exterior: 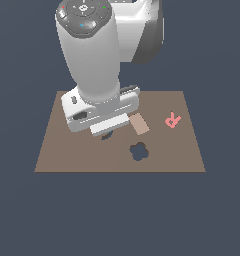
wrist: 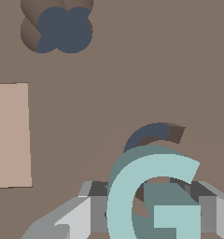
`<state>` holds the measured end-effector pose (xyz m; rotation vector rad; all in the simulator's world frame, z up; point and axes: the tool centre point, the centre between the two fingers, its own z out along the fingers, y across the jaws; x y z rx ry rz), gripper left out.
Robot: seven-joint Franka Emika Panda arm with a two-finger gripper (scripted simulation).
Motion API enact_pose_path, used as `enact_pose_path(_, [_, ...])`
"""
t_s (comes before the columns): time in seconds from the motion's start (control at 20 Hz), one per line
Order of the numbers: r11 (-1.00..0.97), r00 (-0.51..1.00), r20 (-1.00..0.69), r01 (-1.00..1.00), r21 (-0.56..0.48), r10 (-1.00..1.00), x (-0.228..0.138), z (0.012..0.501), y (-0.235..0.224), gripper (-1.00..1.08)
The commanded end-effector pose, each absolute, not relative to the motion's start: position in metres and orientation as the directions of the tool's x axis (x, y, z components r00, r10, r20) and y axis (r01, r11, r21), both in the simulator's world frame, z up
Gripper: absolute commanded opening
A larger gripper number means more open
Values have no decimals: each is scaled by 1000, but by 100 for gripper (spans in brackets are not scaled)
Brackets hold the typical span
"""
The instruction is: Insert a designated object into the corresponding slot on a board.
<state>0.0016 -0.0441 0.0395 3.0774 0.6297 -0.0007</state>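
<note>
In the wrist view the teal G-shaped piece (wrist: 151, 196) sits between the grey fingers (wrist: 72, 219) of my gripper (wrist: 153, 212), which is shut on it. Just beyond the piece, the dark curled G-shaped slot (wrist: 151, 133) shows in the brown board (wrist: 132, 70), partly covered by the piece. The piece appears to hover just above the slot. In the exterior view my gripper (exterior: 108, 130) hangs low over the board (exterior: 67, 150) left of its middle, and only a dark sliver of the slot (exterior: 107, 136) peeks out beneath the hand. The arm hides the piece there.
A dark four-lobed clover cutout (exterior: 138, 151) (wrist: 62, 30) lies toward the board's front middle. A light tan rectangle (exterior: 139, 124) (wrist: 10, 135) lies beside the gripper. A pink letter R (exterior: 172, 120) rests at the exterior view's right.
</note>
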Motion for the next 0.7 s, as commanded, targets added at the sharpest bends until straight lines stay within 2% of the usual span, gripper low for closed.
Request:
enact_pose_path(0.0, [-908, 908, 0, 420, 0, 420, 9, 40, -47, -100])
enact_pose_path(0.65, [-894, 894, -1, 449, 0, 449, 18, 34, -49, -100])
